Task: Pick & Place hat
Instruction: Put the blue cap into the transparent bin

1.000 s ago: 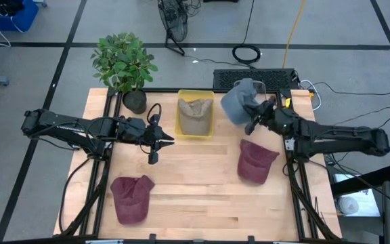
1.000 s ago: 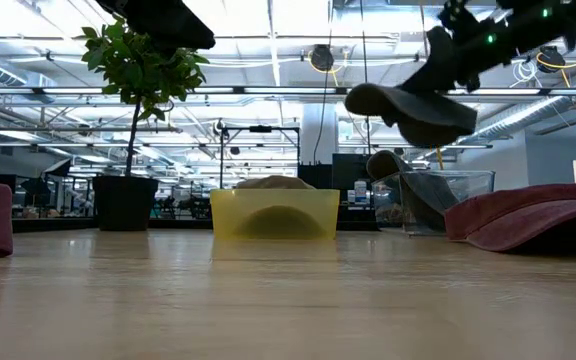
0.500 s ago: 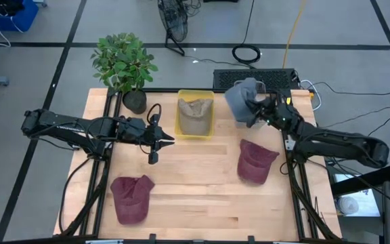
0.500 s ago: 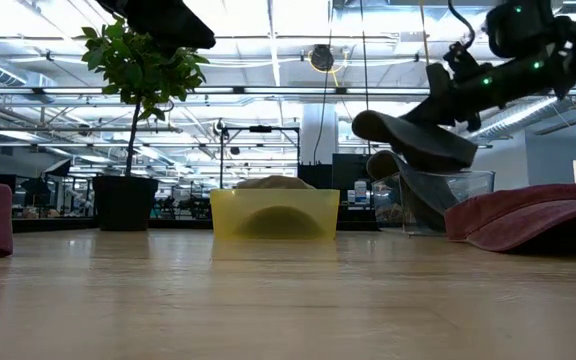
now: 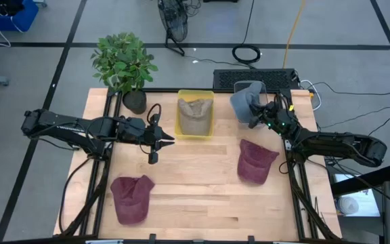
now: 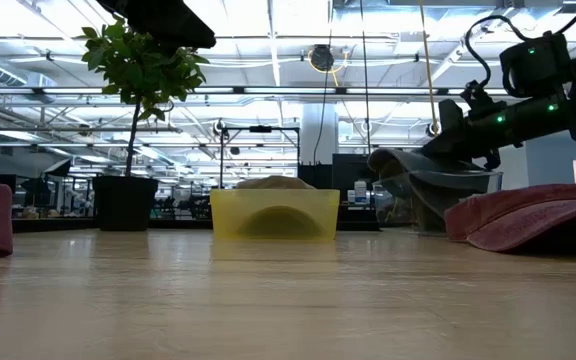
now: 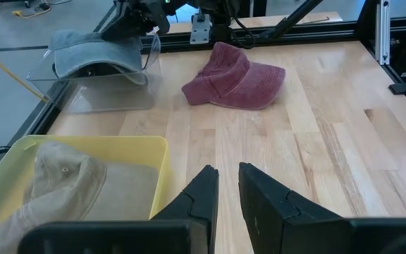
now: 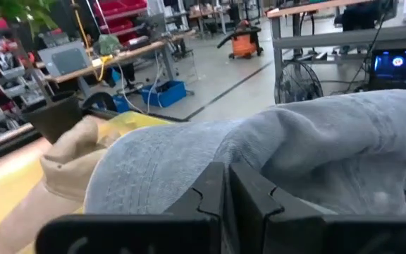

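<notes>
My right gripper (image 5: 261, 115) is at the table's far right, shut on a grey-blue hat (image 5: 245, 102). The hat sits at the top of a clear container (image 7: 111, 88), as the low view shows with the hat (image 6: 413, 170) at the container's rim (image 6: 468, 176). My left gripper (image 5: 172, 140) hovers slightly open near the table's middle, just in front of a yellow bin (image 5: 195, 129), and touches nothing. A tan hat (image 5: 195, 114) lies in that bin. Two maroon hats lie flat on the table, one on the right (image 5: 255, 161) and one near left (image 5: 131, 198). My right gripper pinches the grey hat's cloth crown (image 8: 224, 152) between its two fingers (image 8: 254, 204). It comes slanting down from the table's right. The hat lies roughly level at the clear container's top (image 7: 94, 53); whether it rests on the container, I cannot tell.
A potted plant (image 5: 124, 64) stands at the far left corner. The yellow bin (image 6: 273, 213) sits at the far middle. Bare wood lies in the table's middle and near part (image 5: 195, 190). Black frame rails (image 5: 296, 190) run along both sides.
My right gripper has moved down and a little toward the table's right and far edge, carrying the grey hat with it. The hat has dropped from well above the clear container to the level of its rim. The gripper has stayed shut on it.
</notes>
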